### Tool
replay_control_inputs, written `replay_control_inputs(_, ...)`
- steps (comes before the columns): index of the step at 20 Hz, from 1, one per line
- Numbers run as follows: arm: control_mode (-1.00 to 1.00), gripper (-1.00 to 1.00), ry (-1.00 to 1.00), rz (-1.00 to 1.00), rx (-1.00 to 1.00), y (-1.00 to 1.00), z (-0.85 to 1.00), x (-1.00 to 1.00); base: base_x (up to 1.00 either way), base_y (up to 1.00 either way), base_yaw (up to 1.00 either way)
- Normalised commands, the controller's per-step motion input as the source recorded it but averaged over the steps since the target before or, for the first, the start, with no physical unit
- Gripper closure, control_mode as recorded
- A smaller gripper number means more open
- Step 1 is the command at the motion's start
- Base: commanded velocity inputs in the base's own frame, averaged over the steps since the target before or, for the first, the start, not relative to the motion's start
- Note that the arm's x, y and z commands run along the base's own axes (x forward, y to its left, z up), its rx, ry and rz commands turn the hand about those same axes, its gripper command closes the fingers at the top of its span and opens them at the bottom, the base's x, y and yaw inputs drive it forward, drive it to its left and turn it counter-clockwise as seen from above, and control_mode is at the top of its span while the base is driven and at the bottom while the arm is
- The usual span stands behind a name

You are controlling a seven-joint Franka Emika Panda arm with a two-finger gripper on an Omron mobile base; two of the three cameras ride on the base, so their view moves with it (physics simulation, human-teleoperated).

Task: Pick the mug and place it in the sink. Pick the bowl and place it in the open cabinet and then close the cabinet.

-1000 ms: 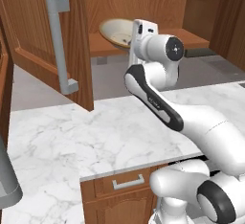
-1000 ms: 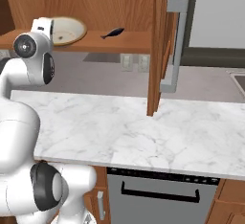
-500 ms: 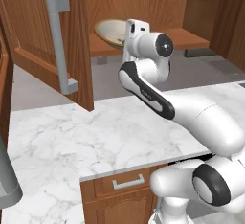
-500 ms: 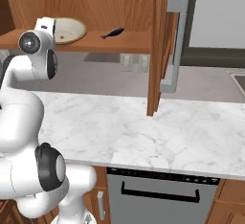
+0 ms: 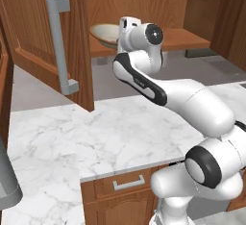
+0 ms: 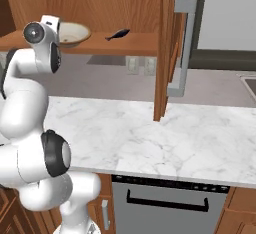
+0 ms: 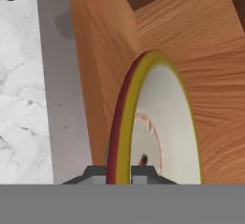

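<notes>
Now | bowl [image 7: 158, 122] rim pinched in tool [image 7: 118, 173] | on cabinet [image 5: 187, 36] shelf

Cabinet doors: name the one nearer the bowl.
The door on the arm's left: the bowl sits at that end of the shelf. The other door hangs past the small dark item.

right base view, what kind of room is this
A kitchen, most likely: a marble counter, an open wooden wall cabinet with a bowl on its shelf, and what looks like a dishwasher below.
</notes>
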Motion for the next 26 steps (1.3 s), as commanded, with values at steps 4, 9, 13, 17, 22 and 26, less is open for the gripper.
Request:
replay_control_inputs(4, -1.0, 1.0, 0.02, 0.0, 0.0, 0.11, 0.0, 0.4, 0.0, 0.0, 0.0)
replay_control_inputs(9, -1.0, 1.0, 0.0, 0.0, 0.0, 0.07, 0.0, 0.36, 0.0, 0.0, 0.0)
replay_control_inputs(13, -1.0, 1.0, 0.0, 0.0, 0.0, 0.06, -0.01, 0.33, 0.0, 0.0, 0.0)
replay_control_inputs(17, -1.0, 1.0, 0.0, 0.0, 0.0, 0.06, -0.05, 0.35, 0.0, 0.0, 0.0)
replay_control_inputs(22, -1.0, 1.0, 0.0, 0.0, 0.0, 0.06, -0.09, 0.33, 0.0, 0.0, 0.0)
replay_control_inputs(26, -1.0, 1.0, 0.0, 0.0, 0.0, 0.03, -0.16, 0.29, 0.0, 0.0, 0.0)
